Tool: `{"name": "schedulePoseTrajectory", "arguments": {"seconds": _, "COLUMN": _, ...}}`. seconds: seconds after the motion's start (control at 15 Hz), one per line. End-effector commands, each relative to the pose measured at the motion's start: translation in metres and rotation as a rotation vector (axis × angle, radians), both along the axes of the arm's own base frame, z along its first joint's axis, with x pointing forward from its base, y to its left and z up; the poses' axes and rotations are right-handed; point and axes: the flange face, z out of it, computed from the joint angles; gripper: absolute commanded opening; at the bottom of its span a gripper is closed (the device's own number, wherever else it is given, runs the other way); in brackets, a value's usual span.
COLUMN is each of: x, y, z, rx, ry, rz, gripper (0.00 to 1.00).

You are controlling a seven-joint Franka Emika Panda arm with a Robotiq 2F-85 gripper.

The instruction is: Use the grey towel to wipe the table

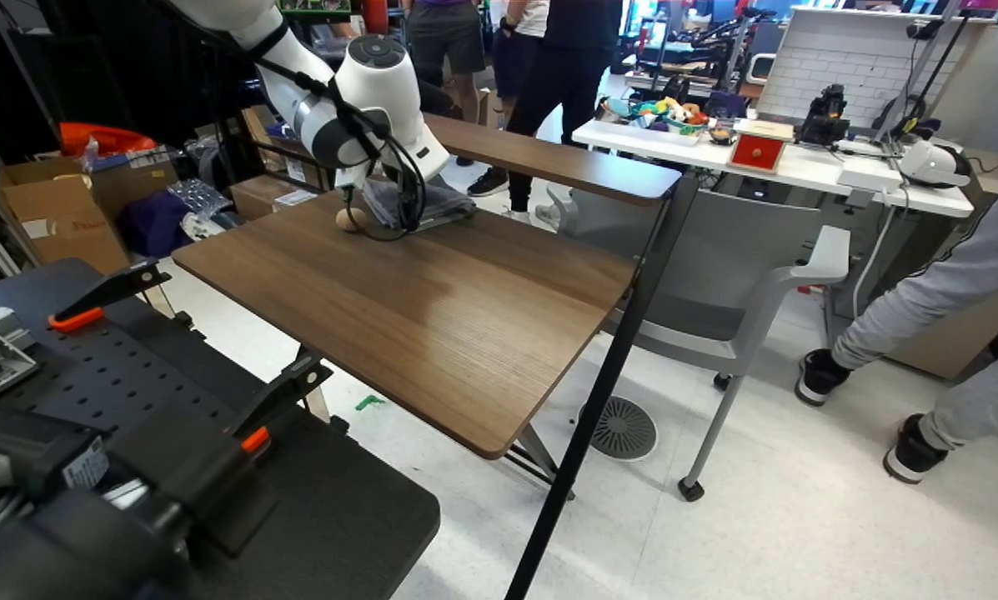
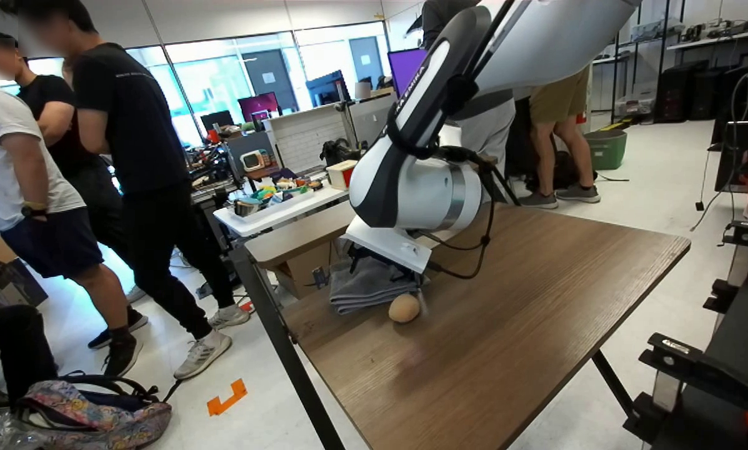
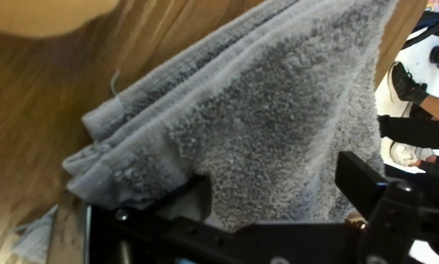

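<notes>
Nearest the work, the gripper (image 3: 274, 174) is hanging over the grey towel (image 3: 270, 110), its jaws standing wide apart and holding nothing. One of the fingers (image 3: 358, 178) is sitting over the cloth near a border, while its partner is overlapping the layered edge; whether either is touching, I cannot tell. The towel is lying folded in rumpled layers on the table (image 2: 536, 325), close to one long side. The folding is presumably offering a thick edge to pinch, and the wide spread is, in my judgement, preparing a grasp from above; wiping is not yet happening.

Just beside the towel, with bare wood between, a round tan object (image 2: 404, 308) is resting on the tabletop. It is forming the likeliest obstacle: a stroke toward it may well be sending it rolling. A loop of black cable (image 2: 486, 240) is drooping from the robot arm (image 2: 423, 187) above the wood and could be catching on the cloth. Along that same long side, a raised wooden shelf (image 1: 549, 158) is probably limiting how freely the arm could be sweeping.

Farther out, a grey chair (image 1: 749, 237) is standing beyond the shelf, and a black bench (image 1: 365, 508) bearing clamps (image 1: 286, 392) is flanking the opposite side. Well apart, a white table (image 1: 640, 143) is carrying a red-fronted box (image 1: 755, 152), and several people (image 2: 133, 125) are standing about the room.
</notes>
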Motion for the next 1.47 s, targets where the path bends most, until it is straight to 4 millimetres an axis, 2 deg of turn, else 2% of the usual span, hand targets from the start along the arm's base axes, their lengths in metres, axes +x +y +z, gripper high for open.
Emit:
{"name": "schedulePoseTrajectory", "arguments": {"seconds": 0.0, "x": -0.028, "y": -0.071, "z": -0.039, "rx": -0.084, "ry": 0.113, "rz": -0.108, "gripper": 1.00}}
{"name": "schedulePoseTrajectory", "arguments": {"seconds": 0.2, "x": -0.045, "y": -0.117, "z": -0.034, "rx": -0.152, "ry": 0.156, "rz": -0.190, "gripper": 1.00}}
{"name": "schedulePoseTrajectory", "arguments": {"seconds": 0.67, "x": -0.098, "y": -0.236, "z": -0.022, "rx": -0.328, "ry": 0.265, "rz": -0.372, "gripper": 1.00}}
{"name": "schedulePoseTrajectory", "arguments": {"seconds": 0.73, "x": -0.101, "y": -0.245, "z": -0.021, "rx": -0.330, "ry": 0.286, "rz": -0.381, "gripper": 1.00}}
{"name": "schedulePoseTrajectory", "arguments": {"seconds": 0.8, "x": -0.103, "y": -0.245, "z": -0.018, "rx": -0.329, "ry": 0.298, "rz": -0.356, "gripper": 1.00}}
{"name": "schedulePoseTrajectory", "arguments": {"seconds": 0.87, "x": -0.079, "y": -0.239, "z": -0.001, "rx": -0.307, "ry": 0.219, "rz": -0.362, "gripper": 1.00}}
{"name": "schedulePoseTrajectory", "arguments": {"seconds": 1.07, "x": -0.087, "y": -0.247, "z": -0.001, "rx": -0.318, "ry": 0.235, "rz": -0.368, "gripper": 1.00}}
{"name": "schedulePoseTrajectory", "arguments": {"seconds": 1.13, "x": -0.091, "y": -0.249, "z": -0.003, "rx": -0.334, "ry": 0.266, "rz": -0.371, "gripper": 1.00}}
{"name": "schedulePoseTrajectory", "arguments": {"seconds": 1.27, "x": -0.111, "y": -0.249, "z": -0.011, "rx": -0.383, "ry": 0.353, "rz": -0.339, "gripper": 1.00}}
{"name": "schedulePoseTrajectory", "arguments": {"seconds": 1.4, "x": -0.130, "y": -0.236, "z": -0.009, "rx": -0.412, "ry": 0.390, "rz": -0.226, "gripper": 1.00}}
